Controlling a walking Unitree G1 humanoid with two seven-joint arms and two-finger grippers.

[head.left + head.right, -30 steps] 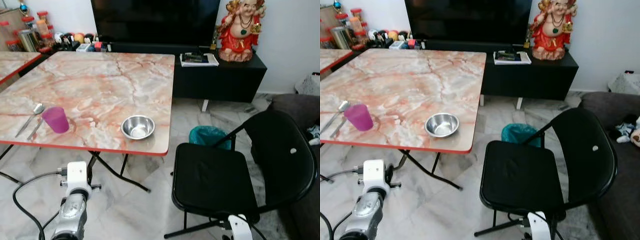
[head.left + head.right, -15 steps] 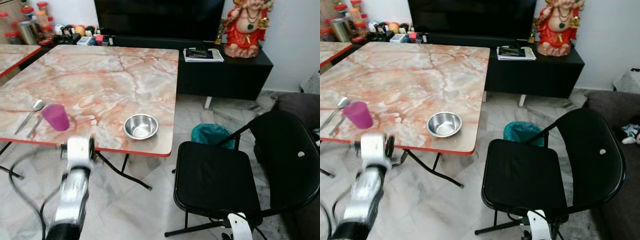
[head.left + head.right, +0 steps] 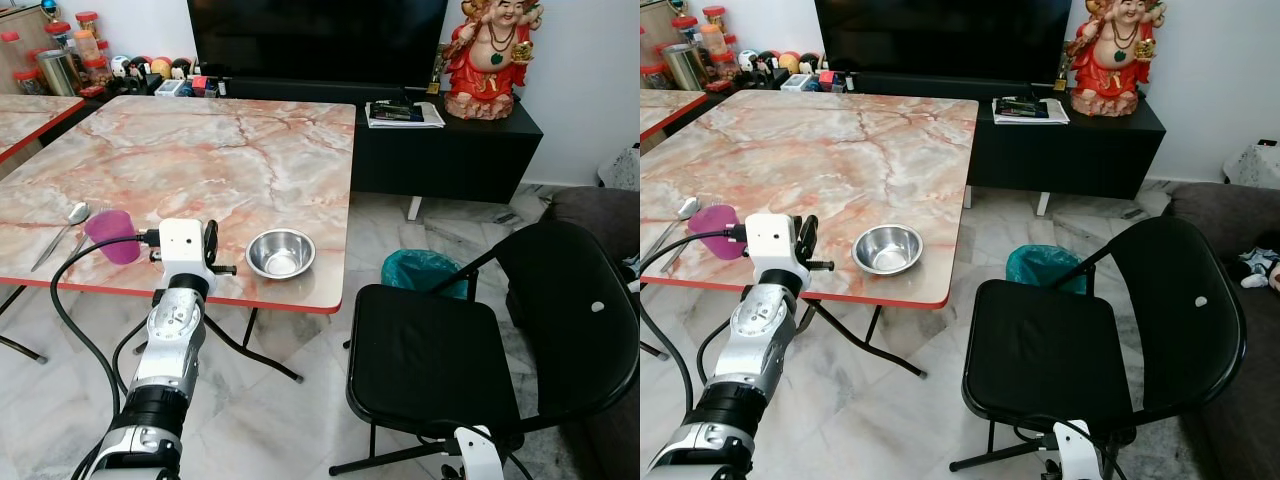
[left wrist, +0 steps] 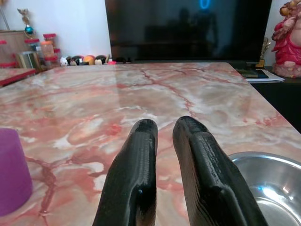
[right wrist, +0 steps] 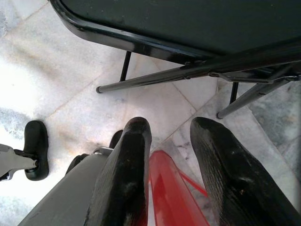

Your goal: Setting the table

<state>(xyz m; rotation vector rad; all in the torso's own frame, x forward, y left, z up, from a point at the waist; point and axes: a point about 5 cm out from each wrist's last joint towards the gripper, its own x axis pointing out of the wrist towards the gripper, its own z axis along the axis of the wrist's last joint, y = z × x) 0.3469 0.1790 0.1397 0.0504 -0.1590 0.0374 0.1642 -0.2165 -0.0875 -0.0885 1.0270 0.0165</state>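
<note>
A square folding table with a pink-and-cream marble-pattern top and a red edge (image 3: pixel 230 160) is seen standing on a pale marble-tile floor (image 3: pixel 290 410). Near the table's front edge, a shallow round stainless-steel bowl (image 3: pixel 281 253) is set; a translucent purple plastic cup (image 3: pixel 111 236) stands toward the table's front left corner, and a metal spoon (image 3: pixel 62 232) is laid just beside the cup, on its outer side. The left gripper (image 4: pixel 162 129) is held low over the tabletop between the cup and the bowl, touching neither, its two black fingers drawn nearly together with only a narrow slit between them and nothing held. Behind the table, a low black cabinet (image 3: pixel 450 150) is placed against the white wall, with a large dark television screen (image 3: pixel 320 40) above it, a red-and-gold laughing figurine (image 3: pixel 490 60) at its right end, and a row of jars and small ornaments (image 3: pixel 90 70) at its left. To the right of the table, a black folding chair (image 3: pixel 480 350) is stood, with a teal-lined bin (image 3: pixel 425 272) between the two. The right gripper (image 5: pixel 169 136) hangs down by the chair's legs, its fingers parted and empty, with a red object of unclear identity (image 5: pixel 171 193) beneath them.
</note>
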